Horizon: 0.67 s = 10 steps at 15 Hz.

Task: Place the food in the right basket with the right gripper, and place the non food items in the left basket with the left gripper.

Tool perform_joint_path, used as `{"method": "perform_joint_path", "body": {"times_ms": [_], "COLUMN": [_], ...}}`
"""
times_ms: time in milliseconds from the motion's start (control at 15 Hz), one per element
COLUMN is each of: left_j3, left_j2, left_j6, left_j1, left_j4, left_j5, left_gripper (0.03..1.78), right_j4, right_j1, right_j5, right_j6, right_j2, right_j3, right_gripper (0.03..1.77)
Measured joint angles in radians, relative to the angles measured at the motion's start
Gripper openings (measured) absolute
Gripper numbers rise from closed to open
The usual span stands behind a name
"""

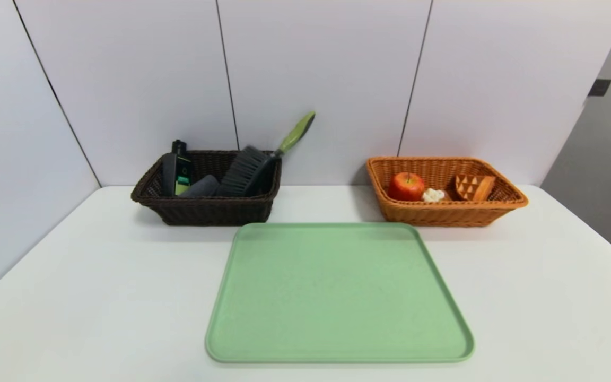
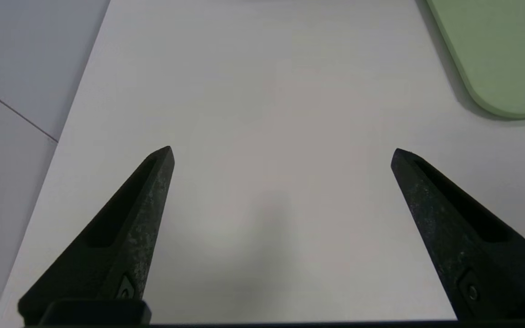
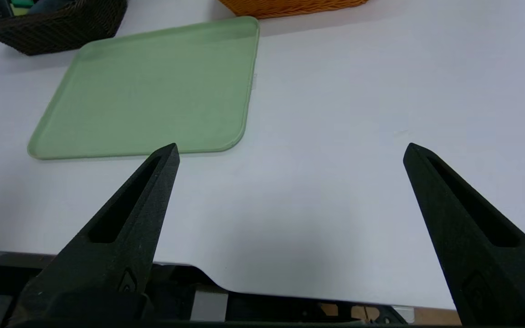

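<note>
The dark brown left basket [image 1: 207,209] at the back left holds a black pump bottle [image 1: 177,168], a dark grey cloth roll [image 1: 201,187] and a bristle brush [image 1: 244,171] whose green handle sticks up over the rim. In the orange right basket [image 1: 446,215] lie a red-yellow apple [image 1: 406,186], a tart slice [image 1: 474,186] and a small white bit [image 1: 433,195]. Neither arm shows in the head view. My left gripper [image 2: 282,150] hangs open over bare table near its left edge. My right gripper [image 3: 291,146] stands open over bare table near the front edge.
A light green tray [image 1: 337,292] with nothing on it lies in the middle of the white table [image 1: 98,276]. White wall panels close the back and left. The tray's corner [image 2: 499,59] shows in the left wrist view.
</note>
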Motion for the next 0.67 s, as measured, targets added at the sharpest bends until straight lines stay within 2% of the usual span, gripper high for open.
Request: {"method": "perform_joint_path", "body": {"times_ms": [200,400,600,667], "left_j3": [0.005,0.004,0.012,0.020], "left_j2": [-0.083,-0.122,-0.137,-0.142], "left_j6": [0.017,0.021,0.022,0.022], "left_j1": [0.006,0.013,0.014,0.014], "left_j4": [0.101,0.125,0.126,0.126], "left_j5": [-0.028,-0.035,-0.053,-0.056], "left_gripper": [1.69,1.69,1.69,1.69], "right_j4": [0.004,0.003,-0.005,-0.005], "right_j1": [-0.046,-0.113,-0.205,-0.213], "right_j5": [0.021,0.031,0.124,0.129], "right_j6": [-0.016,-0.012,-0.014,-0.015], "right_j2": [-0.083,-0.126,-0.157,-0.177], "right_j3": [0.061,0.082,0.102,0.124], "right_gripper": [1.69,1.69,1.69,1.69]}}
